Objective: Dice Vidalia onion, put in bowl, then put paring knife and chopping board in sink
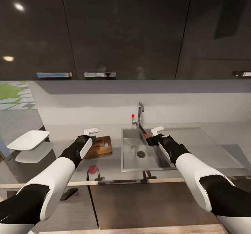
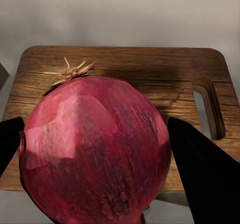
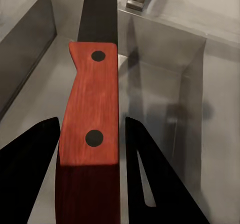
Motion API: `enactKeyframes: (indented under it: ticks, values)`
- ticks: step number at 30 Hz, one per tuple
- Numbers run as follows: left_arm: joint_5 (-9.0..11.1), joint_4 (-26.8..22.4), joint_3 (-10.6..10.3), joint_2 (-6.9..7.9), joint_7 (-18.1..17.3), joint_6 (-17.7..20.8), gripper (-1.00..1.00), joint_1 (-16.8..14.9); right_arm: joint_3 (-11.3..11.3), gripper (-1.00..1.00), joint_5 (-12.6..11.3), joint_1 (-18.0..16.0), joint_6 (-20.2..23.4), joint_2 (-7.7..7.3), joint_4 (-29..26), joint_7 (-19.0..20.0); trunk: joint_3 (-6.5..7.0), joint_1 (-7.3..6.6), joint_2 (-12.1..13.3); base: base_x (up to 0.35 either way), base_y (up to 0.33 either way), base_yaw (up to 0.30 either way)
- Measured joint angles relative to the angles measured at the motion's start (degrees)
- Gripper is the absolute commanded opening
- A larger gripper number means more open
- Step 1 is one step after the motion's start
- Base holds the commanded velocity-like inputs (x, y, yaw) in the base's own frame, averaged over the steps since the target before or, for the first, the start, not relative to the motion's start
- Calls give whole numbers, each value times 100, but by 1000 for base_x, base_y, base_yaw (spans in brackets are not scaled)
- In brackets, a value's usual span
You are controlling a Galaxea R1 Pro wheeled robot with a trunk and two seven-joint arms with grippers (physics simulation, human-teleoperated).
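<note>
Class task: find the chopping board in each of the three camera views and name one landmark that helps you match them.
Head view: the chopping board lies on the countertop, just left of the sink and beside the left gripper.
Left wrist view: the board spreads behind the red onion held between the fingers.
Right wrist view: the board is not in it.
Shared landmark: the board's handle slot.

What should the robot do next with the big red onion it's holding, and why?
Probably lower the onion onto the chopping board. The left claw grips it just above the board, and the right claw already holds the paring knife over the sink. The onion looks whole, so it needs setting down before cutting.
</note>
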Motion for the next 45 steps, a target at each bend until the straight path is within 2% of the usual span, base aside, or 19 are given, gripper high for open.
enactKeyframes:
  ticks: [14,28,35,45]
  values:
    - [0,1,3,8,0,-5,-100,0,0,-100,1,0,0,1,0,-3,-34,-1,-1,25,0,0]
    - [-7,149,5,12,0,-13,-100,0,0,-100,0,0,0,-3,0,-4,-34,-2,0,259,0,0]
    - [-9,182,5,89,1,-14,-100,0,0,-100,-3,0,0,-5,0,-4,-46,0,0,28,0,0]
    - [-8,230,4,90,1,-15,-100,0,0,-100,0,0,1,-6,0,-8,-101,0,0,0,0,0]
